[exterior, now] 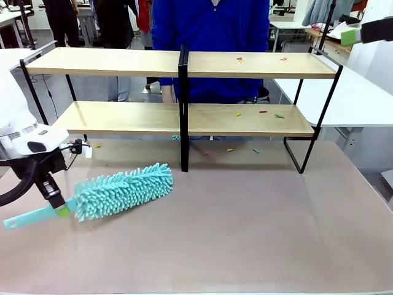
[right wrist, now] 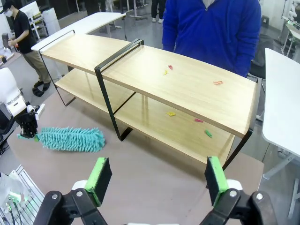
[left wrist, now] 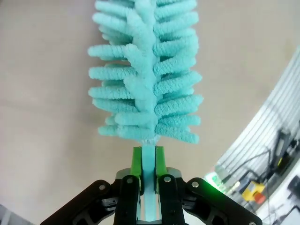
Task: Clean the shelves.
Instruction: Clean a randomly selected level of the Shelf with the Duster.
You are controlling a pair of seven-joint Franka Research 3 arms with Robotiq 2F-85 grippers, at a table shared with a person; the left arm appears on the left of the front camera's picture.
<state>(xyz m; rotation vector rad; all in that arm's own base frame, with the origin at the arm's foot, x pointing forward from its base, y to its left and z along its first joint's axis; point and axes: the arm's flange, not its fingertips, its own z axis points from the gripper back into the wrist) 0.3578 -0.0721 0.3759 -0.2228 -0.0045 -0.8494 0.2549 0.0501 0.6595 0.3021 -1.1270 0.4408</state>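
Left fingers [left wrist: 136, 164] are nearest you, pinched tight on the teal handle [exterior: 31, 217] of the duster [exterior: 123, 189], right below the fluffy head, prob. so it won't swivel when swept. Head lies on the tabletop [exterior: 258, 239], tip aimed at the shelves [exterior: 123, 62] just beyond, not touching. Coloured scraps [exterior: 263, 112] dot both right-side boards, so that's where you'll need to sweep. Right fingers [right wrist: 101, 174] hang spread & empty, high by the shelves' right end, likely parked out of the way. Person [exterior: 209, 31] in blue stands behind.
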